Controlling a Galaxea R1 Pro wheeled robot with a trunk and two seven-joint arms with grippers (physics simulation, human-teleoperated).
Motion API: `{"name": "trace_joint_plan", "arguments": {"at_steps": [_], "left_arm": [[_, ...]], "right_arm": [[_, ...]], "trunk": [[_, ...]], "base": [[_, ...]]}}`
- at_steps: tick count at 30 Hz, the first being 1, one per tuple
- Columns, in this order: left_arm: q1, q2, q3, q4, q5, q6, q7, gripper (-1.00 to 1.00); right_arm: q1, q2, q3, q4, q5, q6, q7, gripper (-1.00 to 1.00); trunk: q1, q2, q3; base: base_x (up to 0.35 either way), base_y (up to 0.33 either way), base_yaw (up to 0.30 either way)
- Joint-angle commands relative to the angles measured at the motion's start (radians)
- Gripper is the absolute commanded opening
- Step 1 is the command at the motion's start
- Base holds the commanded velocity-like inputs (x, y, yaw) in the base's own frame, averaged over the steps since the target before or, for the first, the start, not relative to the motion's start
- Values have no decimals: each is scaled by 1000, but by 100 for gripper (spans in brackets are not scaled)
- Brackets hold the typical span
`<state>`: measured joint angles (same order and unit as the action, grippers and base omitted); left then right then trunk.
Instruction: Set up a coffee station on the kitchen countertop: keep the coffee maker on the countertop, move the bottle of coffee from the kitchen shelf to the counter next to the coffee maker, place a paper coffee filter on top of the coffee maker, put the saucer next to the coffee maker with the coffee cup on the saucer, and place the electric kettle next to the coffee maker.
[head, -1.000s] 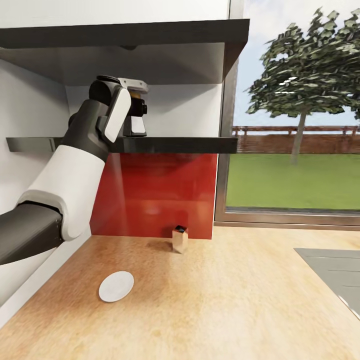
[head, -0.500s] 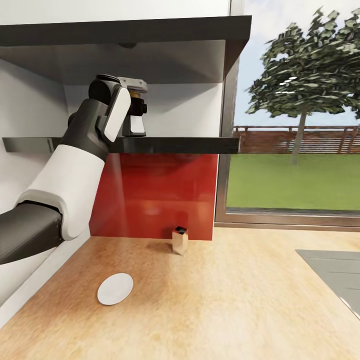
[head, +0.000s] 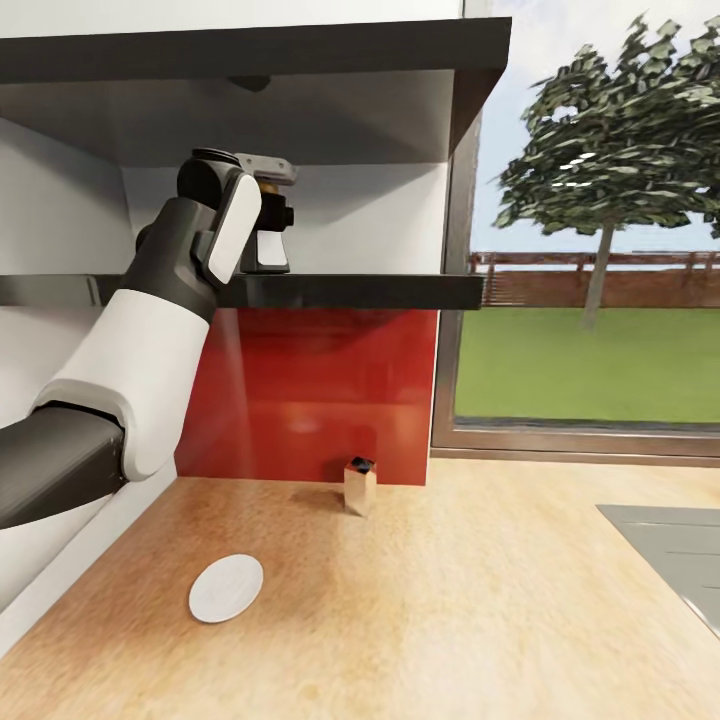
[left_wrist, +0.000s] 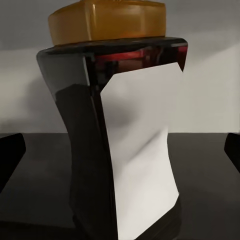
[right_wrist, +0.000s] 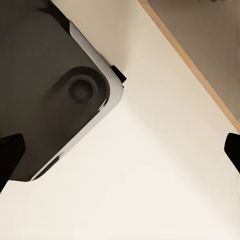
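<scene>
The bottle of coffee (left_wrist: 125, 145) stands upright on the dark kitchen shelf (head: 380, 290); it has a waisted dark body, a white label and a yellow cap. In the head view the bottle of coffee (head: 275, 255) is partly hidden behind my raised left wrist. My left gripper (left_wrist: 120, 150) is open, with one fingertip on each side of the bottle and a gap to it on both sides. The white saucer (head: 226, 588) lies flat on the wood-grain kitchen countertop (head: 450, 600). My right gripper (right_wrist: 120, 150) is open over a pale floor and holds nothing.
A small wooden box with a dark top (head: 360, 485) stands by the red backsplash (head: 310, 390). A dark cabinet (head: 250, 60) hangs above the shelf. A grey sink edge (head: 670, 545) is at the right and a window (head: 590, 250) behind. The right wrist view has a dark rounded body (right_wrist: 55, 90).
The whole head picture has shifted slightly, so the camera moved. My left arm and the bottle stand as before, with the gripper still around the bottle.
</scene>
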<state>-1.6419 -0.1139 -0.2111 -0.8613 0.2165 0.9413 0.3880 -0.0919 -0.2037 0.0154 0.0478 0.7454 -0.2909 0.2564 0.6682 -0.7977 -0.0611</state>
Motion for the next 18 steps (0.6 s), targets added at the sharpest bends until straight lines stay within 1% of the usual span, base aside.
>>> {"name": "trace_joint_plan", "arguments": {"at_steps": [1, 4, 9, 18], "left_arm": [[-1, 0, -2, 0, 10, 2, 10, 100], [-1, 0, -2, -1, 10, 2, 10, 100], [-1, 0, -2, -1, 10, 2, 10, 100], [-1, 0, -2, 1, 10, 2, 10, 100]], "right_arm": [[-2, 0, 1, 3, -2, -5, 1, 100], [-2, 0, 1, 3, -2, -5, 1, 100], [-2, 0, 1, 3, -2, -5, 1, 100], [-2, 0, 1, 3, -2, -5, 1, 100]], "trunk": [[0, -1, -2], [0, -1, -2], [0, -1, -2], [0, -1, -2]], "base": [[11, 0, 0], [58, 0, 0], [139, 0, 0], [26, 0, 0]]}}
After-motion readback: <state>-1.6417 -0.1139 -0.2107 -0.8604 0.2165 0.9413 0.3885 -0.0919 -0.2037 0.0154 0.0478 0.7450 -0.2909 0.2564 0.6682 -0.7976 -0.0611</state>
